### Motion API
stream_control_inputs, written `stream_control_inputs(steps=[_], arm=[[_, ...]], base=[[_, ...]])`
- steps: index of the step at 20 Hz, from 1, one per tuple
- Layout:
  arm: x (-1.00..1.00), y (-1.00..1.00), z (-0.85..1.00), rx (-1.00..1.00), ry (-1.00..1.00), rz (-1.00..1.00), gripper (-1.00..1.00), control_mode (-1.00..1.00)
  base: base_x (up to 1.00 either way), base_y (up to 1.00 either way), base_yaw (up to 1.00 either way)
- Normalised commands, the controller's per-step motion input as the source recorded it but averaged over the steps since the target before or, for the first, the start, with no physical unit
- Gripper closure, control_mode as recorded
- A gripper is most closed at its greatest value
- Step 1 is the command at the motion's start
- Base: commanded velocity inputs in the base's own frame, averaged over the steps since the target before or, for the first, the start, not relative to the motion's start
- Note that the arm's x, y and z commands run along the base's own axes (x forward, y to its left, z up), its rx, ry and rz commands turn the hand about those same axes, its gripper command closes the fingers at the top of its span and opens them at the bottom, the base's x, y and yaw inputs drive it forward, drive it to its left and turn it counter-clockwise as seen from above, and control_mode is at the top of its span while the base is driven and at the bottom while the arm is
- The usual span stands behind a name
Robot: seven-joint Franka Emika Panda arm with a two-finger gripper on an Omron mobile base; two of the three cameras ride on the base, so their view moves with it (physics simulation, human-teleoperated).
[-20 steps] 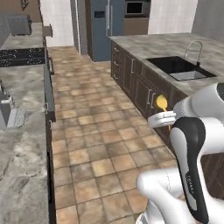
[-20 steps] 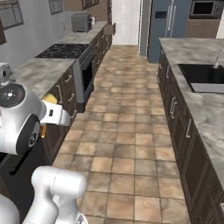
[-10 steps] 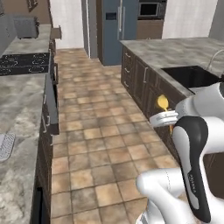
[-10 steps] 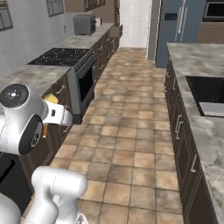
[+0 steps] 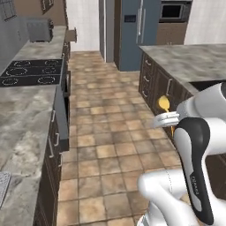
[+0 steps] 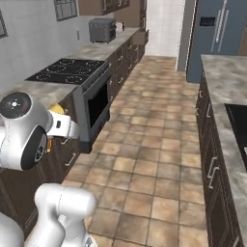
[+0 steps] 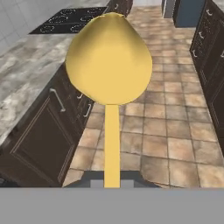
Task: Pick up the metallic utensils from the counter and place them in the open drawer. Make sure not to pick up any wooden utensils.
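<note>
My gripper is shut on a shiny golden-yellow metallic utensil with a spoon-like head, held upright over the tiled aisle. In the hand view its head looms large, and the slim handle runs down to the gripper. From the right base view the utensil peeks out behind my arm. The grey marbled counter runs along the left over dark cabinets. Far down it, a brown box that looks like the open drawer juts into the aisle. The wooden utensils are out of view.
A black stovetop with an oven below sits in the left counter, and a toaster stands beyond it. An island counter lines the right side. A blue-grey fridge closes the far end. The tiled floor lies between.
The whole picture has swung as the base moved: the sink has slid out on the right, and the stove counter has come in on the left. The spoon stays held.
</note>
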Motion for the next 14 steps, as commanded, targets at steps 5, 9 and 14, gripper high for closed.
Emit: stream_control_inputs(steps=[5,9,14], arm=[[0.00,0.00,0.00,0.00,0.00,0.00,1.00,1.00],[0.00,0.00,0.00,0.00,0.00,0.00,1.00,1.00],[0.00,0.00,0.00,0.00,0.00,0.00,1.00,1.00]], base=[[1.00,-0.32,0.16],[1.00,-0.41,0.08],[1.00,-0.31,0.08]])
